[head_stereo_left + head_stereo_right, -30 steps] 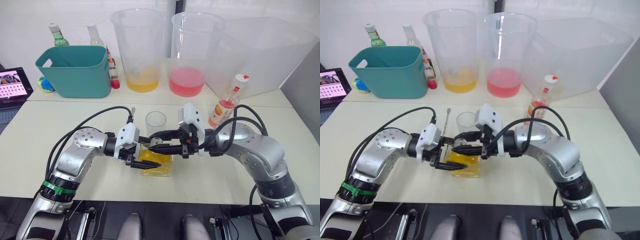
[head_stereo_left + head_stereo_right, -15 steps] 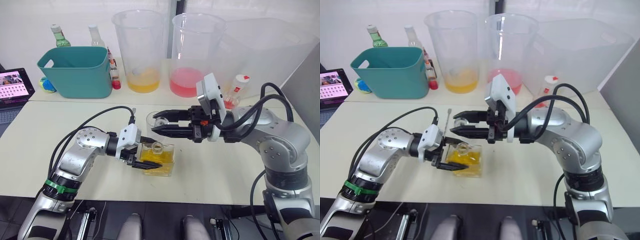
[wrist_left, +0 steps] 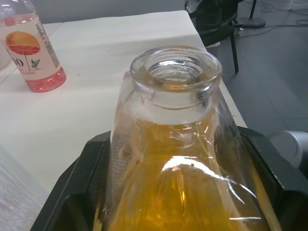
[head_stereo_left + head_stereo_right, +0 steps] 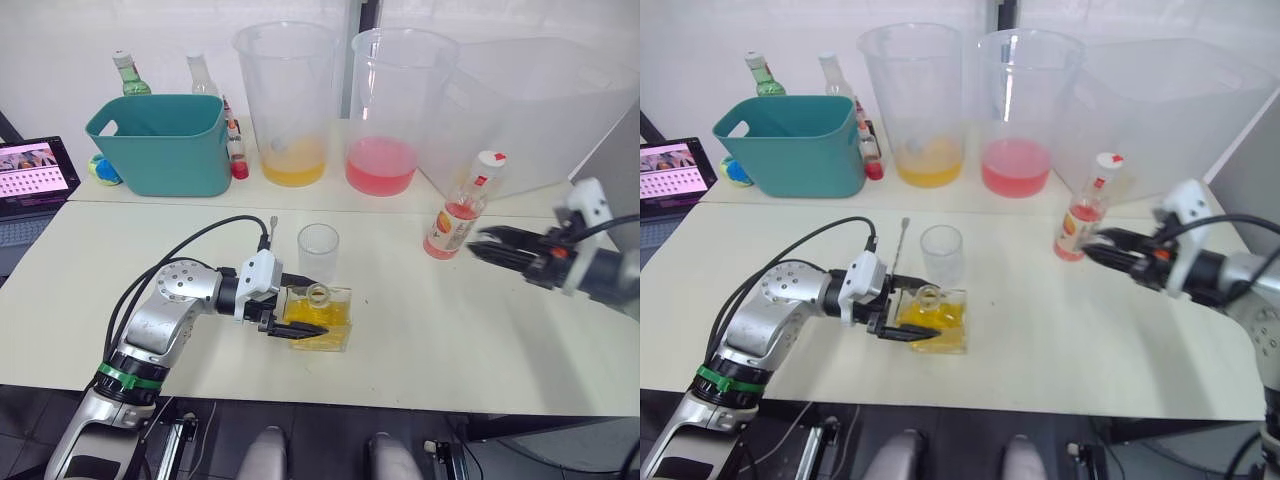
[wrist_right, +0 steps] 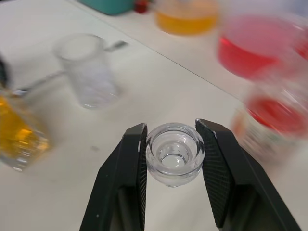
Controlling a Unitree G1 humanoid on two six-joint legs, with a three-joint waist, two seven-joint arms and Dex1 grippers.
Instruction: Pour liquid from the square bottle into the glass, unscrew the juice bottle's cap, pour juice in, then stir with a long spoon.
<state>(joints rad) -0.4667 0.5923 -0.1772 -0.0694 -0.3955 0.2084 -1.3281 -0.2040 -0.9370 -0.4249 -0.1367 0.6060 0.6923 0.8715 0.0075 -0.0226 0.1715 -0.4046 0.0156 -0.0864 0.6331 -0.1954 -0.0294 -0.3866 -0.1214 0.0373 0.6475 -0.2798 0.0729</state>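
Bottle (image 4: 322, 318), the square one, is sitting low in the centre of the left eye view, with the left gripper (image 4: 298, 318) clamping its sides from the left. Its neck is standing open and yellow liquid (image 4: 318, 322) is filling much of the body, so it is probably heavy for its size, rigid and breakable, with smooth glass that could slip. The flat faces look like the safest place to hold. The glass (image 4: 318, 251) is standing just above it in the frame, upright and empty. At right, the juice bottle (image 4: 462, 208) is standing capped (image 4: 489, 159), and the right gripper (image 4: 487, 246) is moving near it.

Right eye view is showing the spoon (image 4: 898, 246) lying on the table (image 4: 1060, 340), left of the glass.

Left wrist view is looking over the bottle's open mouth, black fingers (image 3: 79, 185) pressing both flanks.

Right wrist view is showing the right gripper closed on a small clear glass stopper (image 5: 174, 155), pinched across its round rim. It is small, slick and likely to roll if it is released carelessly.
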